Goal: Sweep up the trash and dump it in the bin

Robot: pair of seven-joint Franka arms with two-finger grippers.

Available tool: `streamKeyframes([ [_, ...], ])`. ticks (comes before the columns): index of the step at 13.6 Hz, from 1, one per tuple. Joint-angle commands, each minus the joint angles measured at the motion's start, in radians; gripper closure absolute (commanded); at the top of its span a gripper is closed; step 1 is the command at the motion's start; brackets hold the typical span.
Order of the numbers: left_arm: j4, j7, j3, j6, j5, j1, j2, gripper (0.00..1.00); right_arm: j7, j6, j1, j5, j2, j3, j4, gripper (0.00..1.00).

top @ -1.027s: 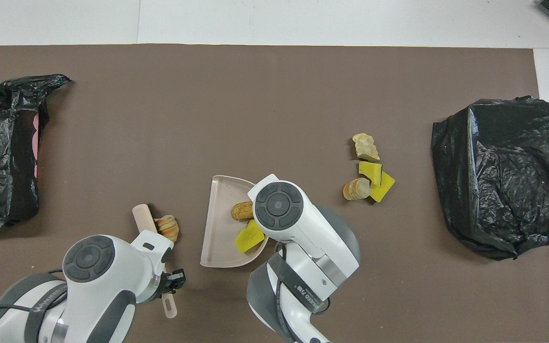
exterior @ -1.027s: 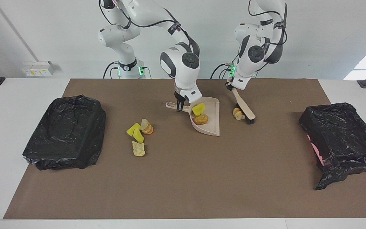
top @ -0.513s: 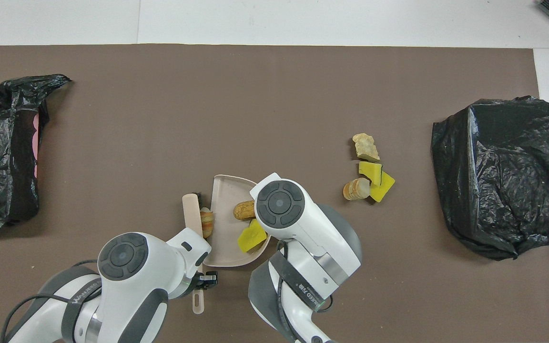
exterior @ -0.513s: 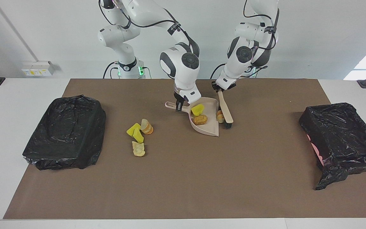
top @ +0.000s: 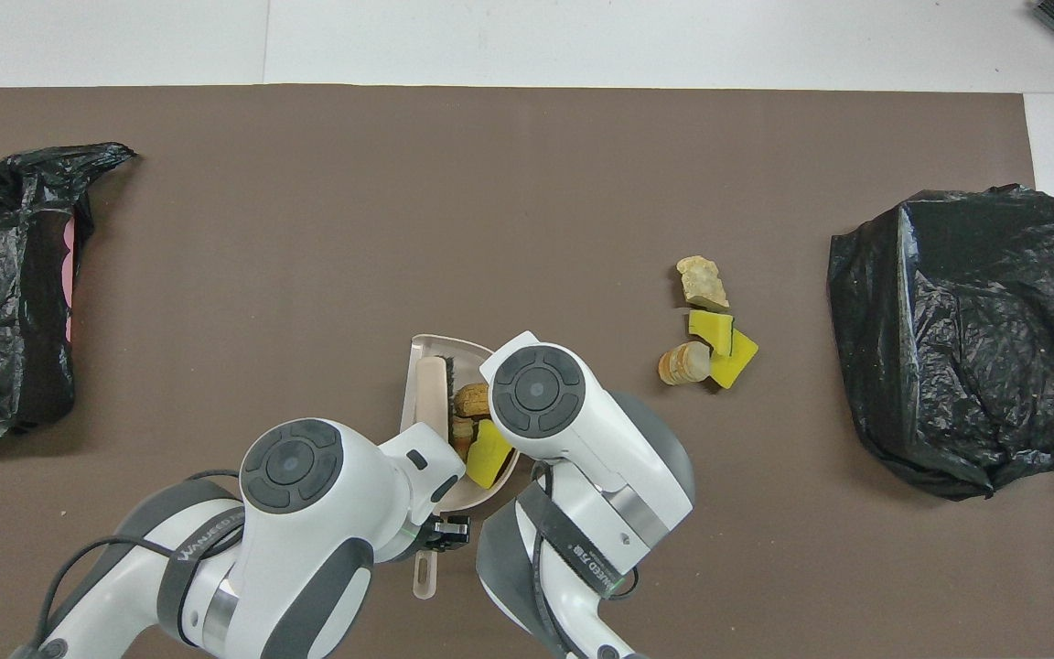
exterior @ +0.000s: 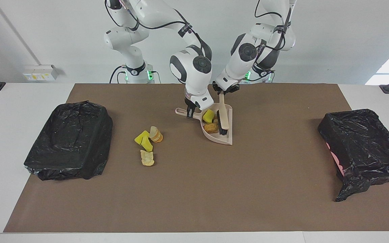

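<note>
- While the right gripper (exterior: 190,114) stays clenched on the dustpan (exterior: 226,138) handle, the pan has not shifted on the mat (exterior: 194,189).
- Left gripper (exterior: 222,91), clenched on the brush (exterior: 224,118) handle, has swung the brush from beside the pan into it.
- Cracker stack (top: 461,430), a second ago on the mat beside the brush, now lies in the pan with the sponge (exterior: 208,116) and bread lump (exterior: 211,127).
- Unchanged: four scraps (exterior: 147,143) at the pan's 9 o'clock in the facing view, near one bin (exterior: 69,141); other bin (exterior: 363,148) at 3 o'clock.
</note>
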Motion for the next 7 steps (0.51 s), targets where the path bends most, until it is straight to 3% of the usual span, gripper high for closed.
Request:
streamKeyframes([
  [1,0.019,0.006,0.009,-0.097,0.026,0.085,-0.004,1.0,0.028,-0.01,-0.014,-0.01,0.016,0.009,0.023,1.0],
  [3,0.024,-0.002,0.009,-0.128,0.115,0.096,-0.023,1.0,0.041,-0.01,-0.015,-0.007,0.014,0.009,0.022,1.0],
  [7,0.016,-0.109,-0.002,-0.172,0.169,0.081,-0.084,1.0,0.097,-0.003,-0.032,-0.005,-0.013,0.009,0.025,1.0],
])
